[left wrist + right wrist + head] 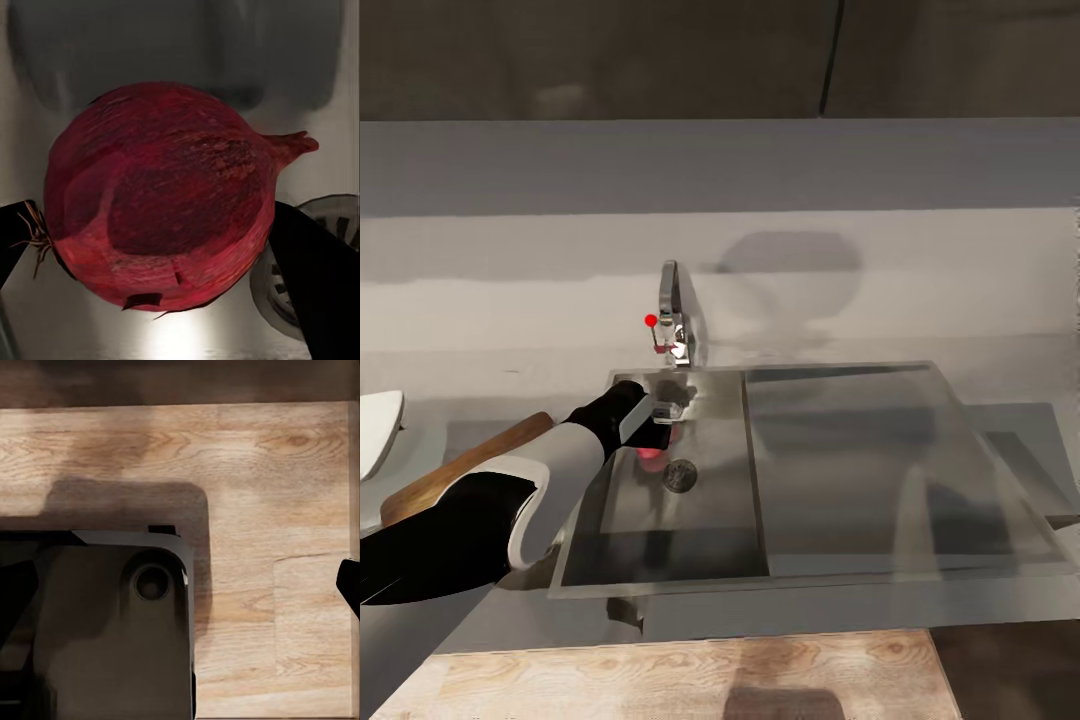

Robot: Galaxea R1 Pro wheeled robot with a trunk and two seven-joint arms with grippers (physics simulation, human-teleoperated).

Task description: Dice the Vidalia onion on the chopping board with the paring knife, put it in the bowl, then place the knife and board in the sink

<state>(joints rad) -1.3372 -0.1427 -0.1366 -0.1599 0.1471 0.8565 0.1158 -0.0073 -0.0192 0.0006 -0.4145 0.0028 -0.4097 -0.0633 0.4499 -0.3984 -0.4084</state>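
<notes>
1. My left hand (660,432) reaches down into the sink (660,520), just on the tap's (675,315) side of the round drain (680,475).
2. In the left wrist view the onion (161,199) sits between my two dark fingers (319,285), one on each side and touching its skin, so my left hand is pinching the onion.
3. The onion is deep red with a papery skin; its pointed stem tip points to one side of the drain (315,262), which lies just beside it on the basin floor.
4. In the head view a red glow of the onion (652,456) shows under my hand, next to the drain.
5. The chopping board (460,465) lies on the tabletop (480,620) on the sink's left side, partly hidden by my left arm.
6. The edge of the white bowl (378,430) sits further left of the sink, beyond the board.
7. The flat drainboard (890,460) joins the basin on its right.
8. The right wrist view looks down on the wood-plank floor (277,472) and a dark part of my own body (112,630); I cannot tell whether my right hand is spread or pressed together.
</notes>
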